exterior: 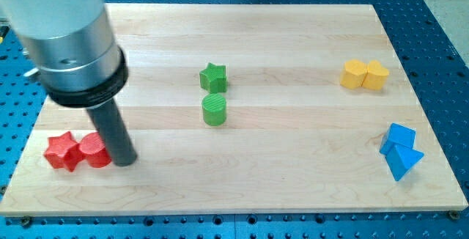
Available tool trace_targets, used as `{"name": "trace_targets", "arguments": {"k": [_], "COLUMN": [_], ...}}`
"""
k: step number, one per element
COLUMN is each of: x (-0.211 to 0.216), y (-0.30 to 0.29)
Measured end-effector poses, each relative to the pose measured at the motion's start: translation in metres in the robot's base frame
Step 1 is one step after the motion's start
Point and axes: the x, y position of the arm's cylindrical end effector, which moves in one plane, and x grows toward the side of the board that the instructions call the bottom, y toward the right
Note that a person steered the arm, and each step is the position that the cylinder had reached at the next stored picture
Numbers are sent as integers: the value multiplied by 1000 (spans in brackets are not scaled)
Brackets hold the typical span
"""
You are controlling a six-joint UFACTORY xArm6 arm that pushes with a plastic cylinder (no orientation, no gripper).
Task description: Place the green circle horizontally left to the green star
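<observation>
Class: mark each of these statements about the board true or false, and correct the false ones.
1. The green circle lies just below the green star in the view. True.
2. The tip is touching the green circle. False: it is beside the red circle, near the view's lower left.
3. The red star sits to the view's left of the red circle. True.
4. The two yellow blocks are at the view's bottom left. False: they are at the upper right.
5. Two blue blocks sit close together at the view's right. True.
</observation>
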Motion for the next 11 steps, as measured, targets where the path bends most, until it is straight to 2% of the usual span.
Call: {"name": "trace_targets", "arguments": {"k": [1,2,4,5,6,7,8,9,10,11], "x": [-15,-16,-16,-12,-16,-62,-113,-124,-157,-185], "y": [0,20,21,49,136,145,121,125,123,76]}}
